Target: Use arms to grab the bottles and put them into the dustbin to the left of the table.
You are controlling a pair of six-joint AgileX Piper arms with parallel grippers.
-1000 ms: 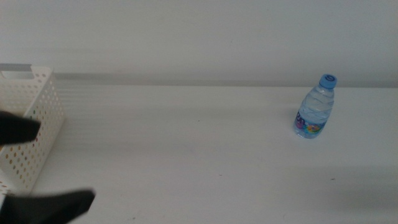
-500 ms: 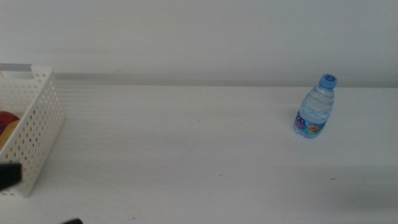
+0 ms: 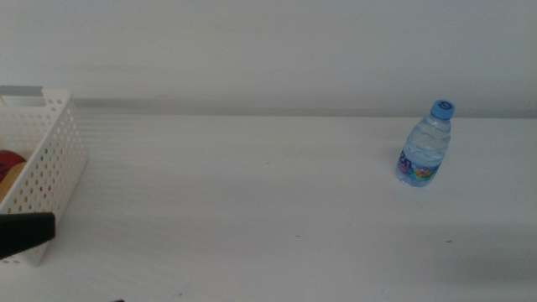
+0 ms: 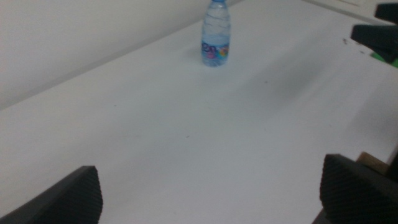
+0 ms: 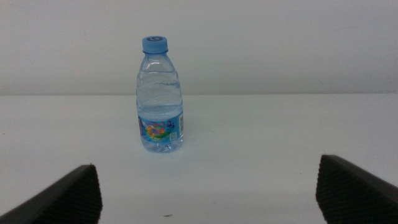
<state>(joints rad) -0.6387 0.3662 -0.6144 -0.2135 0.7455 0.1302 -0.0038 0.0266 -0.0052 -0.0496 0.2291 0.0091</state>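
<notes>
- White tabletop – broad, plain, bare but for one bottle on its right side; nothing printed on it.
- Dustbin – white perforated basket at the tabletop's left end; something red and orange shows inside, prob. items already dropped, too cut off to ID.
- Left pincer – dark shape at the lower-left edge in the middle view, just in front of the dustbin; its own cam shows both jaws spread wide, nothing between them, bottle well apart.
- Right pincer – out of the middle view; its wrist cam faces the bottle head-on, jaws wide and empty, bottle left of centre between them but not reached yet.
- Water bottle – small, clear, blue cap, upright, untouched, far from the dustbin.
- Step, as judged: last bottle left to fetch; right arm looks the better placed.
- Next move calls for: straight approach, jaws round the body below the shoulder, then a long carry or hand-over leftward to the dustbin.
- Label – multicoloured band, pink/blue/yellow; text too small to read, brand n/k.
</notes>
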